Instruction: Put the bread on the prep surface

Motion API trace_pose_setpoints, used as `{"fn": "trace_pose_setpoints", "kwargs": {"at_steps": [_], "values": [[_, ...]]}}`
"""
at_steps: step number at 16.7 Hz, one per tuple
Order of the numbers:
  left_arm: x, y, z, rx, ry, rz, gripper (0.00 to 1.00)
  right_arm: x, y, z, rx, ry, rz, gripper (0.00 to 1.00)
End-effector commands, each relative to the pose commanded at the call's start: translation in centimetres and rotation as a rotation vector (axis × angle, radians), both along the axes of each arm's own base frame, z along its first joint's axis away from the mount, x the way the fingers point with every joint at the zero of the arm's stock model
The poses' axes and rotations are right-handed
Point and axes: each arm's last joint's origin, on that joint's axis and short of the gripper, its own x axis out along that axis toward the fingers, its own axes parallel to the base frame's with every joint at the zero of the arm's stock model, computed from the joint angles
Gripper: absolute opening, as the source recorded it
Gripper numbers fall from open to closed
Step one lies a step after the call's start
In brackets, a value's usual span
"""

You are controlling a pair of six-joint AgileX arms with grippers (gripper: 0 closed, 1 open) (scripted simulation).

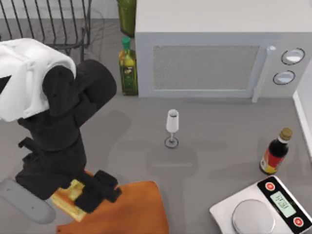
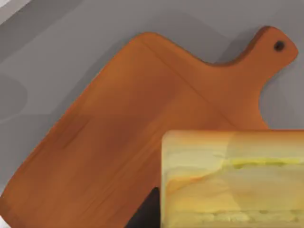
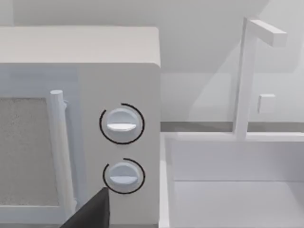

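The bread, a small golden-yellow block with brown crust edges, is at the left edge of the orange-brown wooden cutting board near the table's front left. My left gripper is right over it, shut on the bread. In the left wrist view the bread looms close, just above the board, whose handle stub has a hole in it. A dark part of my right gripper shows in front of the microwave's knobs.
A white microwave stands at the back, with an oil bottle to its left. A wine glass stands mid-table. A dark sauce bottle and a white scale are at the right. A wire rack is back left.
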Motion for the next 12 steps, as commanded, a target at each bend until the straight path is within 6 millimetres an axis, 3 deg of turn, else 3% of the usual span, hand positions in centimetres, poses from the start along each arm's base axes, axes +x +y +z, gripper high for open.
{"fn": "trace_pose_setpoints", "kwargs": {"at_steps": [6, 9, 12], "values": [[-1.6, -2.8, -1.6, -0.057, -0.049, -0.652, 0.0, 0.0, 0.0, 0.0, 0.0, 0.0, 0.0, 1.0], [-1.7, -3.7, -2.0, -0.065, -0.093, -0.859, 0.0, 0.0, 0.0, 0.0, 0.0, 0.0, 0.0, 1.0], [-1.7, -4.2, -2.1, -0.064, -0.123, -0.956, 0.0, 0.0, 0.0, 0.0, 0.0, 0.0, 0.0, 1.0]]}}
